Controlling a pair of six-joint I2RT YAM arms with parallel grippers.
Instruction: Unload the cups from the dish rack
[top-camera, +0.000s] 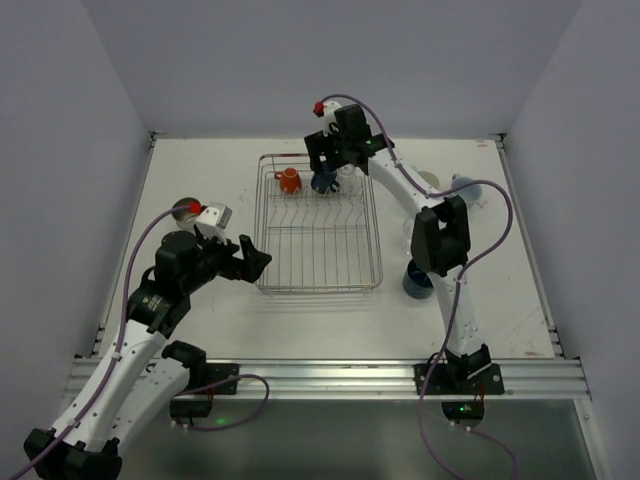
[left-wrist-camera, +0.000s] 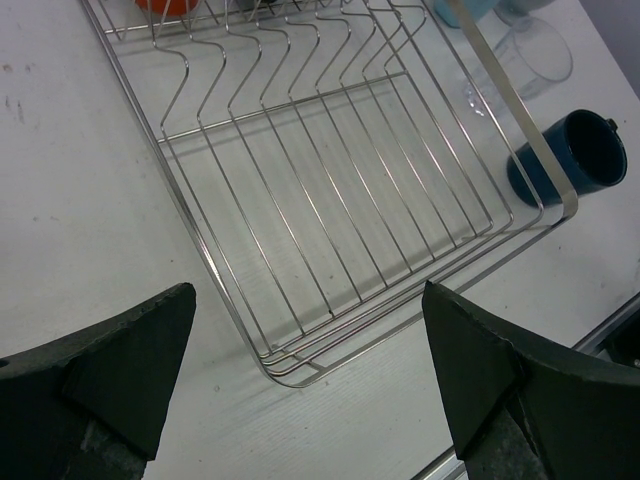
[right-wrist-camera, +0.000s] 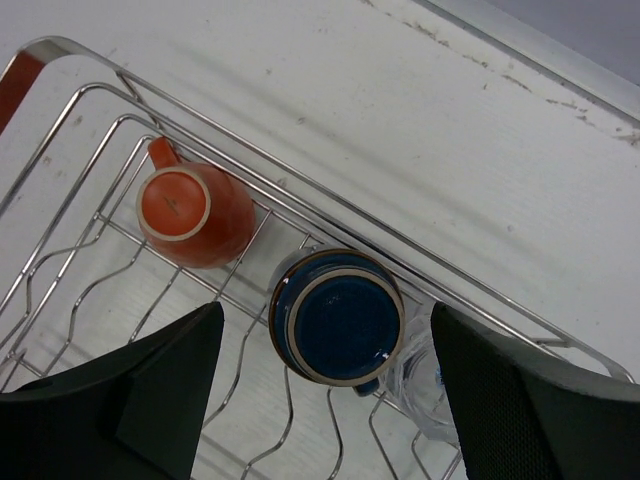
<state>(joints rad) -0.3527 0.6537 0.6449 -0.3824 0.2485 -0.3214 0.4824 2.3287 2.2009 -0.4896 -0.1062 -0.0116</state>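
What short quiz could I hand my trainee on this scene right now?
1. True or false: the left gripper is holding a cup.
2. Which cup sits directly below the open right gripper? A) orange ceramic mug B) dark blue ceramic mug, bottom up C) clear glass tumbler
3. Fill in: a second dark blue mug stands on the white table, on the ____ side of the silver wire dish rack (robot's own sides).
Key: 1 false; 2 B; 3 right.
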